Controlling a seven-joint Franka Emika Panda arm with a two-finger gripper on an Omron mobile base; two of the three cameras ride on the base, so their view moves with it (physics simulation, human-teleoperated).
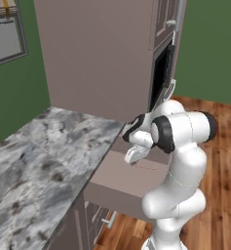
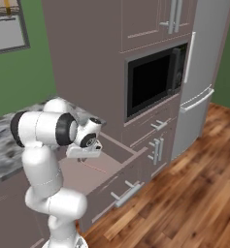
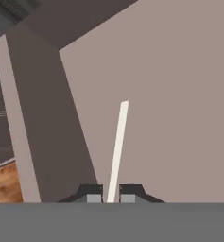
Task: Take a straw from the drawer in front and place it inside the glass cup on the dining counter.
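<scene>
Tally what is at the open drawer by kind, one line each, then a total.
Straw: 1, pinched in the shut gripper
Open drawer: 1
Gripper: 1
Total: 3

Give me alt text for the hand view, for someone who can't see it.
The gripper is shut on a thin pale straw, which runs up and away from between its two dark fingertips. Behind it lies the flat taupe floor of the open drawer, with a darker drawer wall at left and a patch of wooden floor in the lower left corner.
</scene>
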